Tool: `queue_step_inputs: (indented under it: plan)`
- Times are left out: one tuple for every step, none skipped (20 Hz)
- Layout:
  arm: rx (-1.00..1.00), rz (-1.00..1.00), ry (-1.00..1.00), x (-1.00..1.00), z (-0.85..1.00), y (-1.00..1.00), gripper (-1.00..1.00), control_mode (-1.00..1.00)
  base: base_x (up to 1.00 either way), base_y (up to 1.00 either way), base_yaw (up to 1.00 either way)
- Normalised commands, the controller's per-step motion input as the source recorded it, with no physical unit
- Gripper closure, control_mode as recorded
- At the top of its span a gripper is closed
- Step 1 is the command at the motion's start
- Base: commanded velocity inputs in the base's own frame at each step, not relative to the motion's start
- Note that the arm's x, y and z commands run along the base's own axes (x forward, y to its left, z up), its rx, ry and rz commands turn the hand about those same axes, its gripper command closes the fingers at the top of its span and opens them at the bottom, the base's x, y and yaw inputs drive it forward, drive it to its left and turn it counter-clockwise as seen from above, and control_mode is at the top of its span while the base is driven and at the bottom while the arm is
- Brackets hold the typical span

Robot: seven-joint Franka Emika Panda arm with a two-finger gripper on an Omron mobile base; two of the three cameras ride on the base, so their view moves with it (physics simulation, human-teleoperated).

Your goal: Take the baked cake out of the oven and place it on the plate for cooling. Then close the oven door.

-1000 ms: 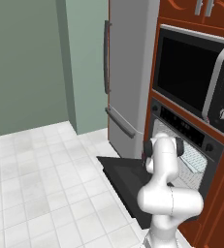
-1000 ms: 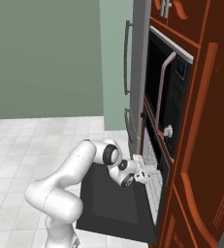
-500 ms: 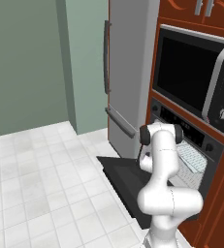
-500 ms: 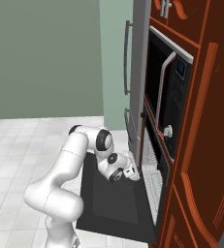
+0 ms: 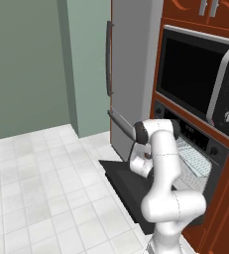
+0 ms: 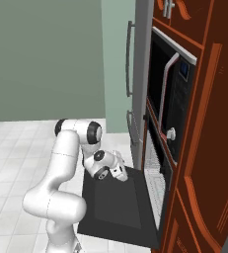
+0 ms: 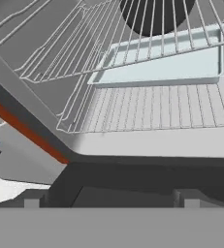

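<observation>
The oven stands open, its pale inside and wire racks facing my hand. The oven door, a wide black panel, lies folded down flat, and it also shows as the dark oven door beside my arm. My gripper hovers low over the door, just outside the oven's mouth. It is open, its two small fingertips set wide apart with nothing between them. A pale shallow tray lies under the upper rack. The baked cake and the plate are out of view.
The silver-trimmed microwave sits right above the oven in the red-brown cabinet. A grey fridge with a long handle stands left of the oven. White tiled floor spreads out to the left of the door.
My hand has drawn back from the oven's mouth and now hangs over the lowered door, with the elbow swung out to the left. The gripper stays open.
</observation>
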Motion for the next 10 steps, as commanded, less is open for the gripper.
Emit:
queue_step_inputs:
  plan:
    - [-0.09, 0.00, -0.01, -0.44, 0.14, 0.91, -1.00, -1.00, 0.00, 0.00, 0.00]
    - [-0.10, 0.00, -0.02, -0.48, 0.12, 0.91, -1.00, -1.00, 0.00, 0.00, 0.00]
    - [-0.11, 0.00, -0.01, -0.48, 0.11, 0.95, -1.00, -1.00, 0.00, 0.00, 0.00]
    - [-0.11, 0.00, -0.01, -0.46, 0.10, 0.94, -1.00, -1.00, 0.00, 0.00, 0.00]
    - [-0.11, 0.00, -0.01, -0.45, 0.06, 0.89, -1.00, -1.00, 0.00, 0.00, 0.00]
    - [-0.11, 0.00, -0.02, -0.45, 0.06, 0.90, -1.00, -1.00, 0.00, 0.00, 0.00]
    - [-0.10, 0.00, -0.01, -0.50, 0.18, 0.81, -1.00, -1.00, 0.00, 0.00, 0.00]
    - [-0.11, 0.00, -0.01, -0.44, 0.17, 0.86, -1.00, -1.00, 0.00, 0.00, 0.00]
    - [-0.10, 0.00, 0.00, -0.42, 0.27, 0.81, -1.00, -1.00, 0.00, 0.00, 0.00]
    - [-0.09, 0.00, 0.00, -0.39, 0.30, 0.76, -1.00, -1.00, 0.00, 0.00, 0.00]
